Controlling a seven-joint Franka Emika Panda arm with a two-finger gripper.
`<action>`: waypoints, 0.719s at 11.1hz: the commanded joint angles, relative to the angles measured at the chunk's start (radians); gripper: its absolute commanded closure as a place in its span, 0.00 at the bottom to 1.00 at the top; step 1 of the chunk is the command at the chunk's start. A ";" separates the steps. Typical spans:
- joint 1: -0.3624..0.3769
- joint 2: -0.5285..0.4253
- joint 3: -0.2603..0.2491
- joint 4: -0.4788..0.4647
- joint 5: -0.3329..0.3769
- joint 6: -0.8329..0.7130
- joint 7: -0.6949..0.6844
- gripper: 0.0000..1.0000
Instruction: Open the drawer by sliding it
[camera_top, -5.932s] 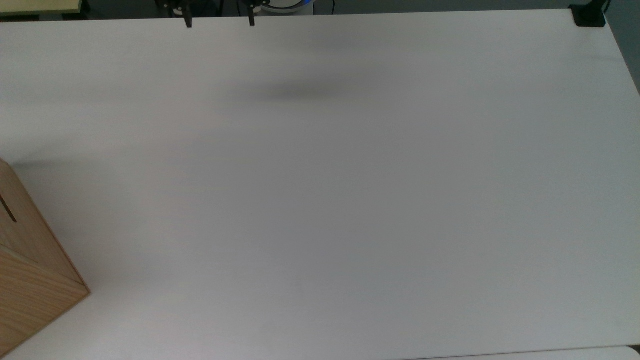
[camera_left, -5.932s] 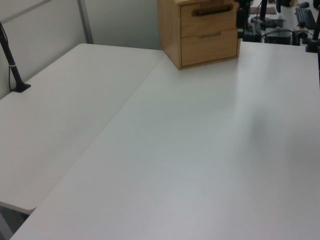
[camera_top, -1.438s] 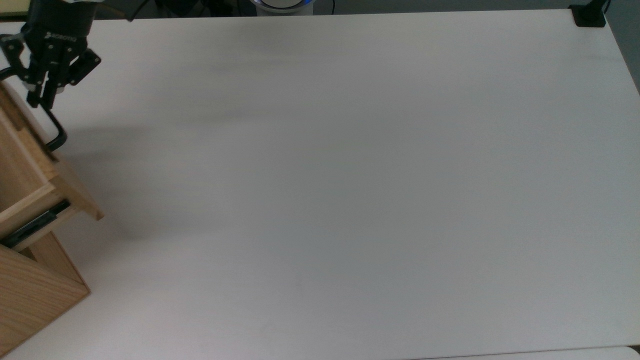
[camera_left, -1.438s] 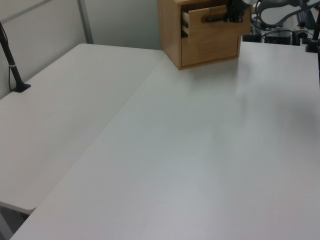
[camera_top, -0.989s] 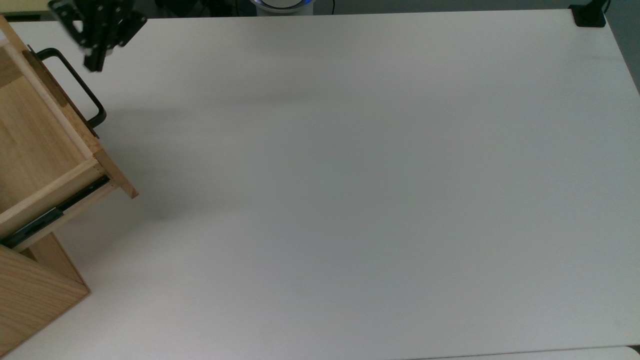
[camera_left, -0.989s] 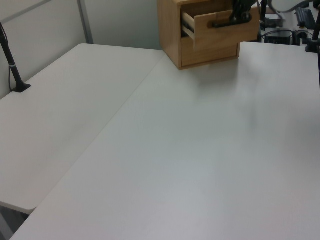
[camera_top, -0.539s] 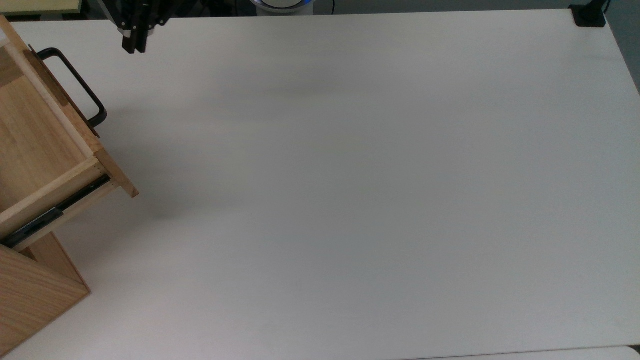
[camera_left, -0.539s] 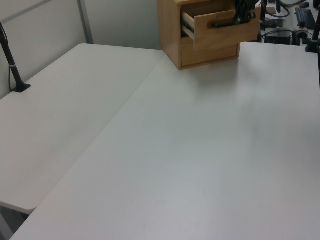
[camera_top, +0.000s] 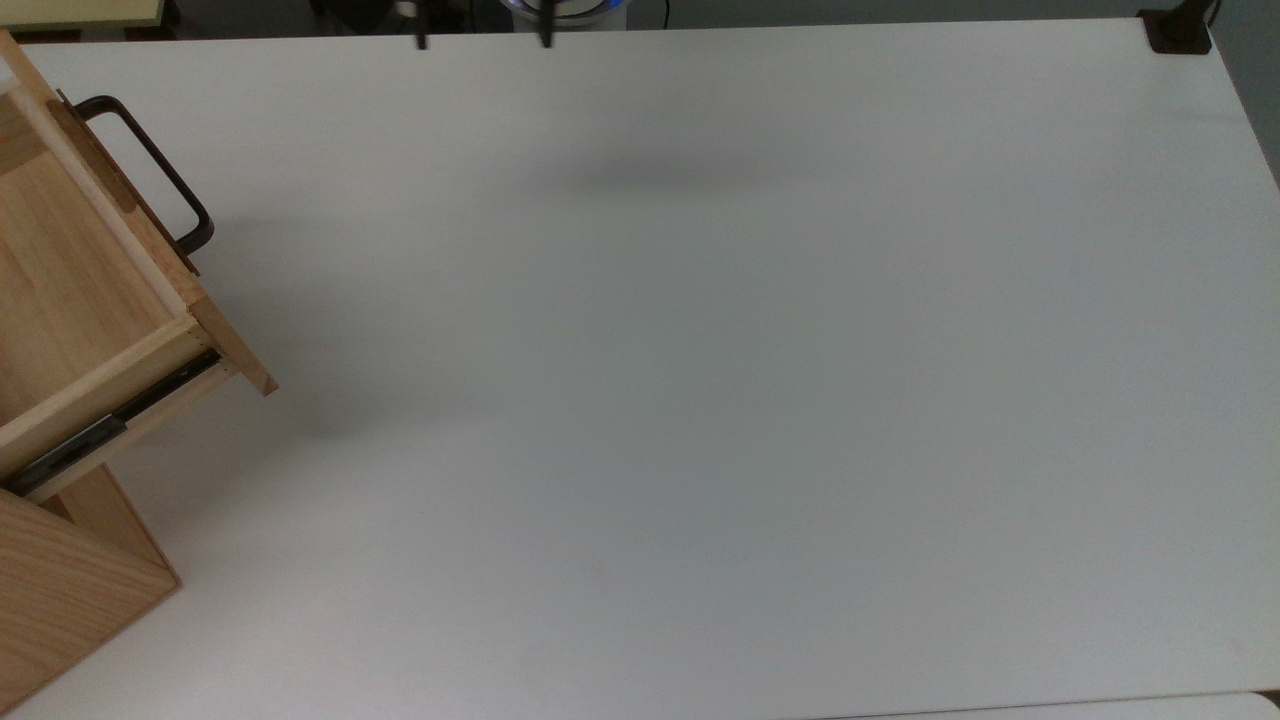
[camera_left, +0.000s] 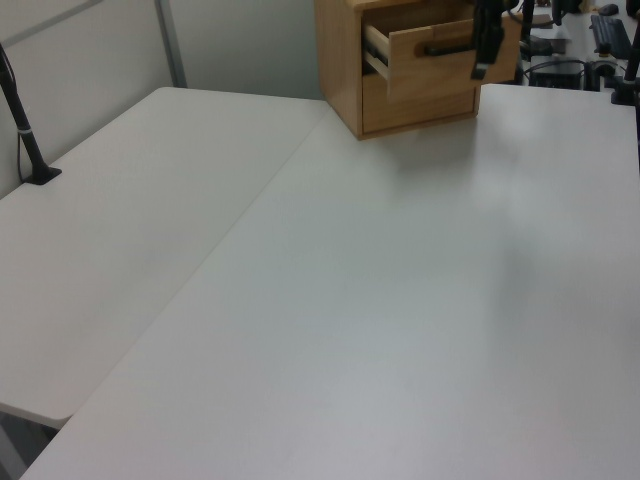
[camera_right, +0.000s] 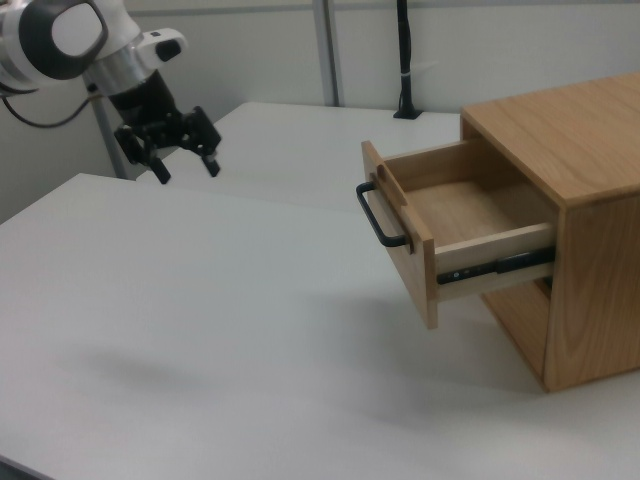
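We judge the sliding done: the pale-wood drawer with a black bar handle (camera_right: 455, 235) juts from its wooden cabinet (camera_right: 580, 200). Our tool (camera_right: 185, 160), fingers spread and empty, hangs well apart from the cabinet; only retreat remains.

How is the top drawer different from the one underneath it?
The top drawer is pulled out, with its bare wooden inside and a dark side rail showing; the lower drawer sits shut, flush with the cabinet. The top drawer carries a black bar handle that stands off its front; the lower drawer's front shows a thin dark line instead. Both have pale wooden fronts of about the same width.
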 joint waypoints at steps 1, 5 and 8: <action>-0.009 0.171 0.019 0.236 0.152 -0.206 0.279 0.00; -0.013 0.253 0.004 0.343 0.201 -0.362 0.325 0.00; -0.009 0.245 -0.028 0.341 0.197 -0.366 0.318 0.00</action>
